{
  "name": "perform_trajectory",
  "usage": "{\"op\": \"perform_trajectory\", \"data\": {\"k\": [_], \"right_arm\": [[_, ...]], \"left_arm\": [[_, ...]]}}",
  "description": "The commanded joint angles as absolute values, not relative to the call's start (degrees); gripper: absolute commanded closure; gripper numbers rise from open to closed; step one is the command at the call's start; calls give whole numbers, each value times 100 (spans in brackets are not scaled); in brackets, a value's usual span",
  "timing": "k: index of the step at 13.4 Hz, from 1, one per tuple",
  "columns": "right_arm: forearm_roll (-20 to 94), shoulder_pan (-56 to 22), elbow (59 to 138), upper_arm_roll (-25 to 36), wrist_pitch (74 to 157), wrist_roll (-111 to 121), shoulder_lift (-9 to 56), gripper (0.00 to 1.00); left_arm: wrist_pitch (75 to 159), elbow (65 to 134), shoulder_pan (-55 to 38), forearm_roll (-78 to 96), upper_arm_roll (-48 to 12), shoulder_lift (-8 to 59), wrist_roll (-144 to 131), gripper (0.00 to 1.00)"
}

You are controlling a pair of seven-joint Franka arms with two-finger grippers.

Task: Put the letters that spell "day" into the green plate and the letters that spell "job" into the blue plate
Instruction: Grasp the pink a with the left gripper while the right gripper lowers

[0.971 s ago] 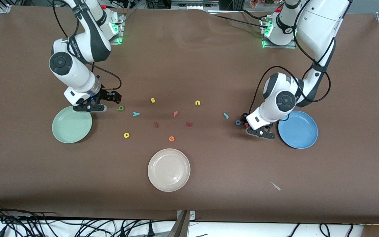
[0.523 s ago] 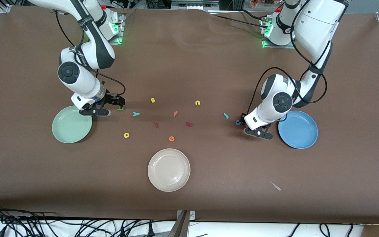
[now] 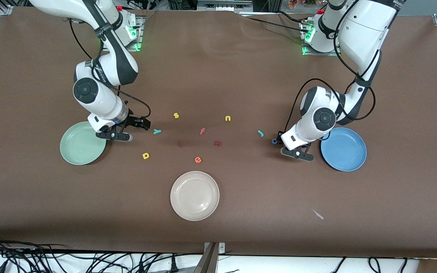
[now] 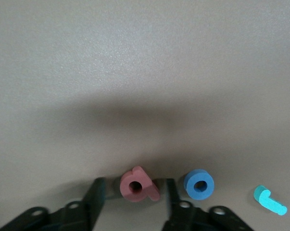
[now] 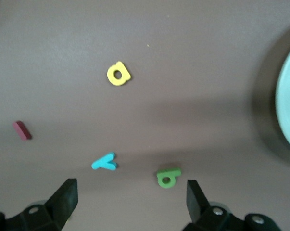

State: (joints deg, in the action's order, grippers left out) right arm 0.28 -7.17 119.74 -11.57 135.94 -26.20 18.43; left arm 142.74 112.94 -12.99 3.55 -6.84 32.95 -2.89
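I bracket the small salmon-red foam letter b [image 4: 137, 184] between my left tool's [image 3: 283, 145] still-apart fingers, closing to pinch its light, squashy flat sides gently, while my right tool [image 3: 131, 130] hangs spread above the dark green foam a [image 5: 168, 177].

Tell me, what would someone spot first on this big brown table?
Three plates stand out: a green plate toward the right arm's end, a blue plate toward the left arm's end, and a cream plate nearest the front camera. Tiny letters are scattered between them. The left gripper has its fingers around the salmon b, beside the blue o; the right gripper, wide open, is over the green a.
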Motion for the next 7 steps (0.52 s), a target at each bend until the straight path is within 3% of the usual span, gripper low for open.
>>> {"op": "perform_trajectory", "data": {"k": [1,4,7], "right_arm": [[-9,-773,11550,-1160,13351,-2891,2179,0],[-543,-887,11286,-1143,13123,-3696,2399,0],[-615,-976,10785,-1143,12482,-4735,2637,0]], "left_arm": [[14300,11224,-1406,457,-589,3366,-193,52],[14300,11224,-1398,440,-580,3366,-185,62],[14291,11232,-1397,431,-580,3358,-176,85]]}}
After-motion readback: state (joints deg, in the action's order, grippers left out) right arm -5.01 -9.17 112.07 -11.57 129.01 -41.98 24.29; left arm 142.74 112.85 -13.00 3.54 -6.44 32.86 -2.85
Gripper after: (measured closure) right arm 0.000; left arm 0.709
